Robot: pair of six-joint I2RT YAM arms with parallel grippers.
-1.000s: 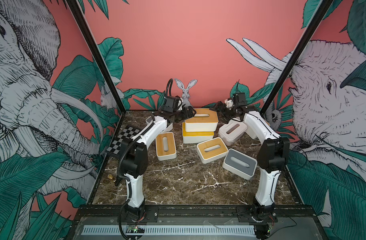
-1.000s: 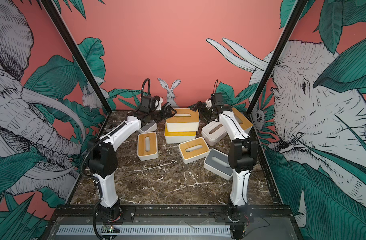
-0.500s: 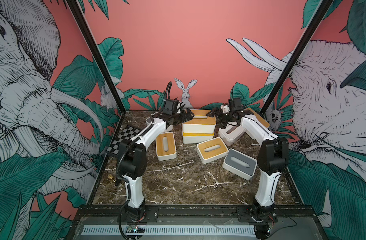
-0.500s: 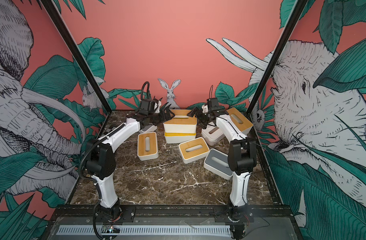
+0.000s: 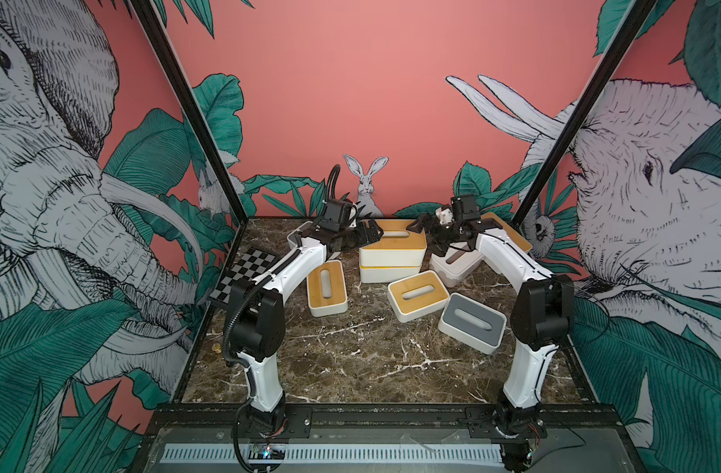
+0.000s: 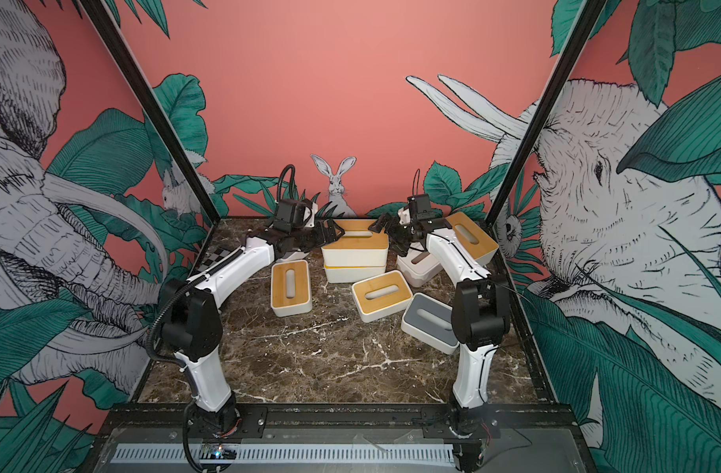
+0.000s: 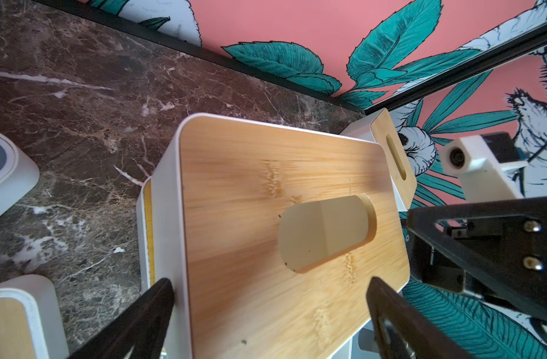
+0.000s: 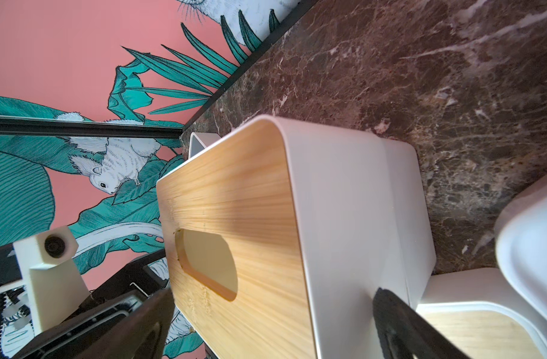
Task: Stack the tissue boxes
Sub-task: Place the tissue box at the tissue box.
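The top bamboo box (image 5: 392,245) has sunk (aloft a second ago) onto the lower box (image 5: 389,273), between left pincer (image 5: 373,235) and right pincer (image 5: 428,235), both spread apart, straddling its ends; one pair stacked.

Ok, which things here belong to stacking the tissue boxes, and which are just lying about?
Job: stack's top box; box beneath it; left bamboo-lid box; middle bamboo-lid box; far-right bamboo-lid box; front grey-lid box; half-hidden grey-lid box at back left; pale box right of the stack.
Lying about: checkerboard panel; small gold object.
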